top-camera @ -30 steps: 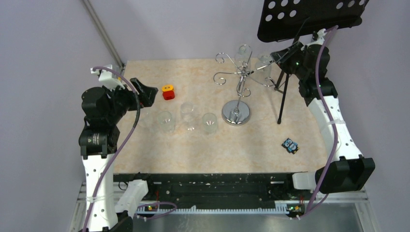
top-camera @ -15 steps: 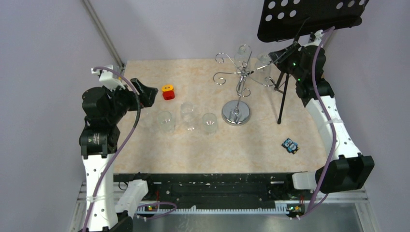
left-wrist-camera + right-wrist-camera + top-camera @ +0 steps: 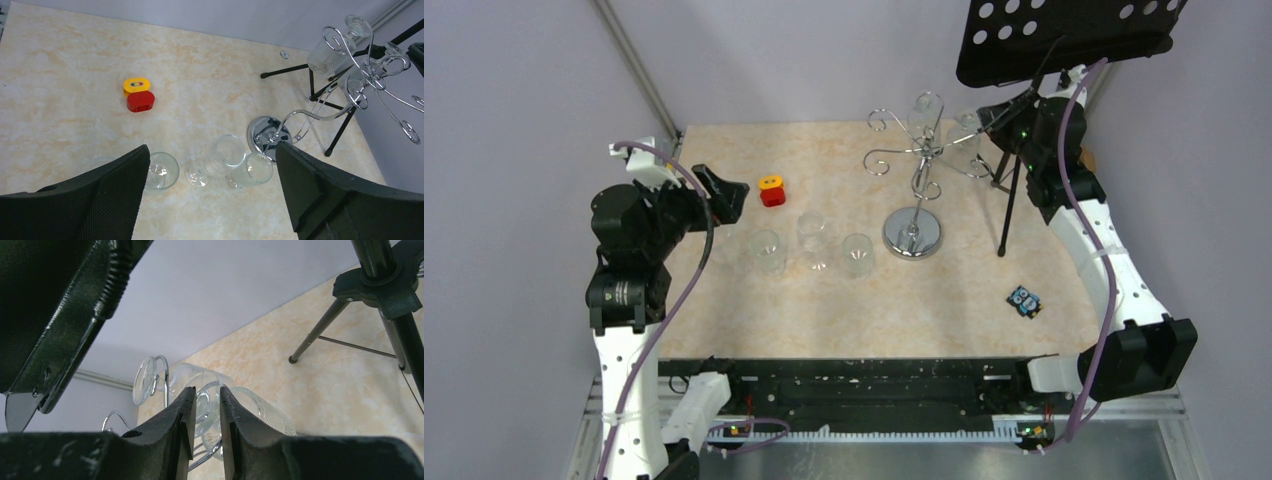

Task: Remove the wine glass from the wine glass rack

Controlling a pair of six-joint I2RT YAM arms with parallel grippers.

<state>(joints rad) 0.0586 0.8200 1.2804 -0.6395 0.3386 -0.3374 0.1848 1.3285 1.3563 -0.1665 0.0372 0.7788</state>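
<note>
My right hand [image 3: 206, 392] is clenched on the wine glass [image 3: 260, 415] stem; it still hangs on the wine glass rack [image 3: 913, 236], unlifted.

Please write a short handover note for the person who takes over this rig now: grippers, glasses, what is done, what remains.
Left gripper: open, holding nothing, over the table.
Right gripper: at the wine glass rack, jaws nearly closed, a hanging wine glass showing in the gap; grip unclear.
Four glasses stand on the table.
Left to do: lift that glass off; a second glass hangs there too.
</note>
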